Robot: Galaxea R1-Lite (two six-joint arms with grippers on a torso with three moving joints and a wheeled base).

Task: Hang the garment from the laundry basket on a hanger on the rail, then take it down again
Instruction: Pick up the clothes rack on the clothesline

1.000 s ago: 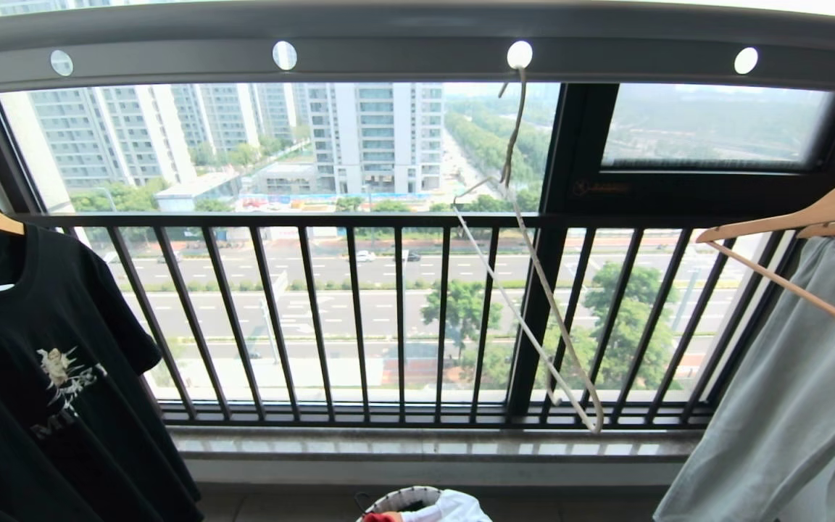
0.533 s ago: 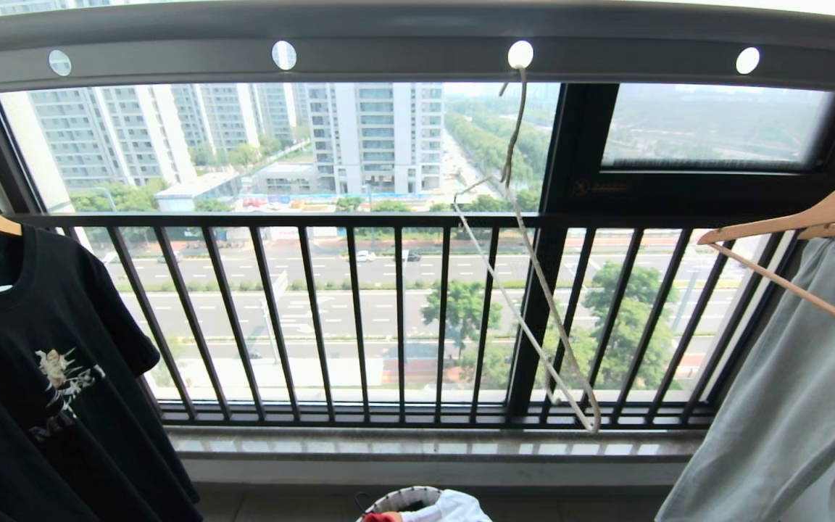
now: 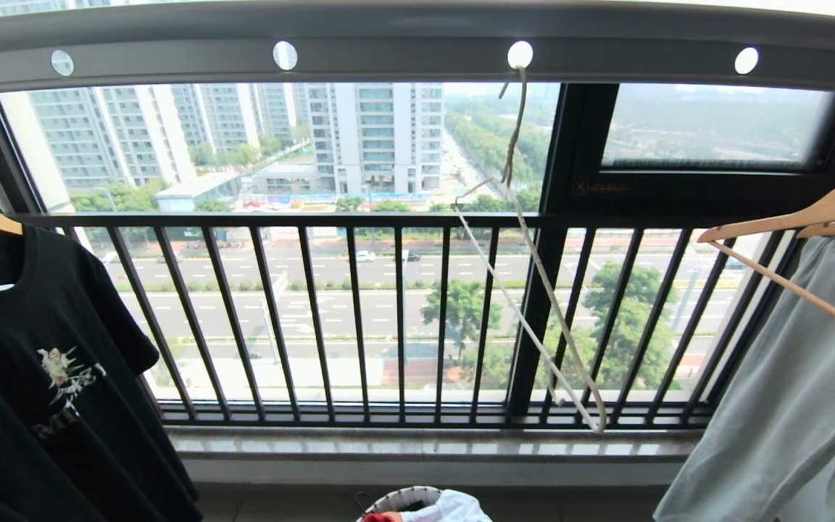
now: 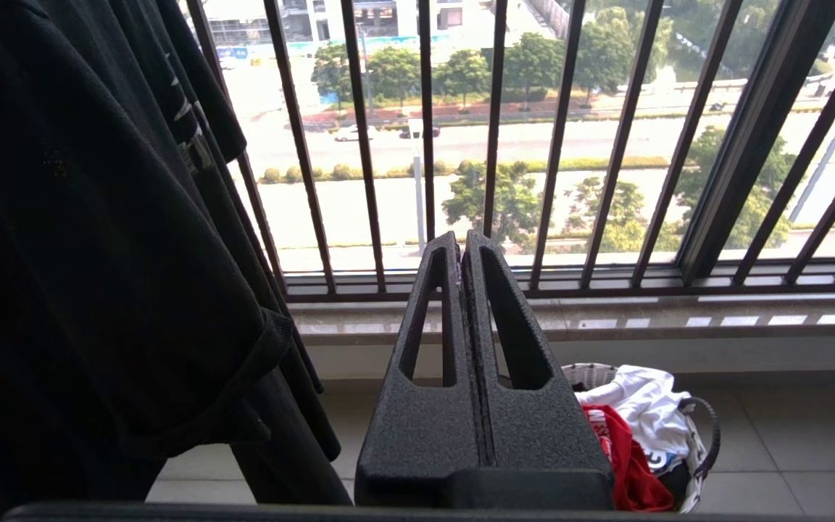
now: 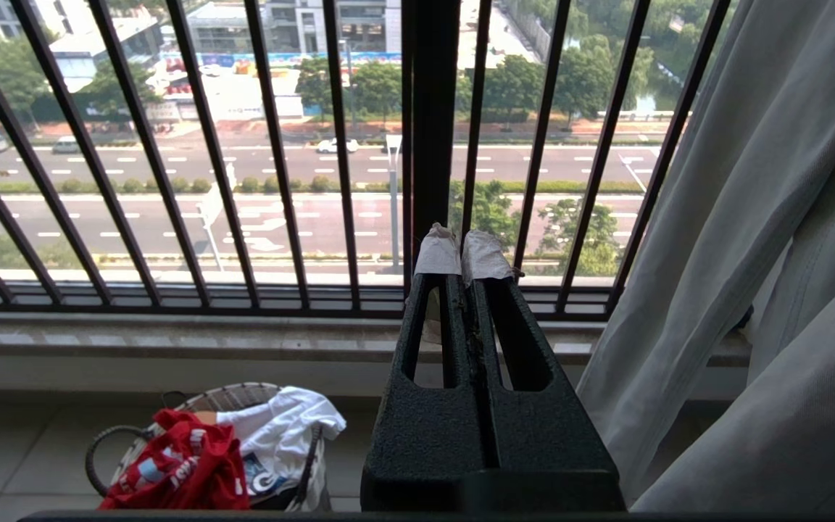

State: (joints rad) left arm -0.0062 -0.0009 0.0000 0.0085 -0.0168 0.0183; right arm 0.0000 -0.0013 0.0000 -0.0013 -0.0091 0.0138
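Left gripper (image 4: 463, 243): fingers pressed flat together, nothing between them, pointing toward the window railing (image 4: 493, 138), with a black T-shirt (image 4: 98, 254) hanging close on the left. Right gripper (image 5: 462, 254): likewise closed tight and empty, white-wrapped fingertips (image 5: 438, 254) touching, a pale grey garment (image 5: 736, 254) hanging just to its right. Neither arm visible from the head camera.

On the tiled floor, near the wall under the window sill: laundry basket (image 5: 204, 399), round, white-rimmed. Inside it, the red T-shirt (image 5: 178, 467) crumpled on the near left side, white print showing, beside a bunched white garment (image 5: 280, 428). Only the basket's top edge visible from the head, at the bottom centre.

Overhead: grey rail (image 3: 388, 43) with round holes running left to right. Thin cream hanger (image 3: 533, 290) hooked in the third hole, dangling bare and turned almost edge-on. Wooden hangers (image 3: 816, 214) at far left and far right carrying the black shirt and the grey garment.
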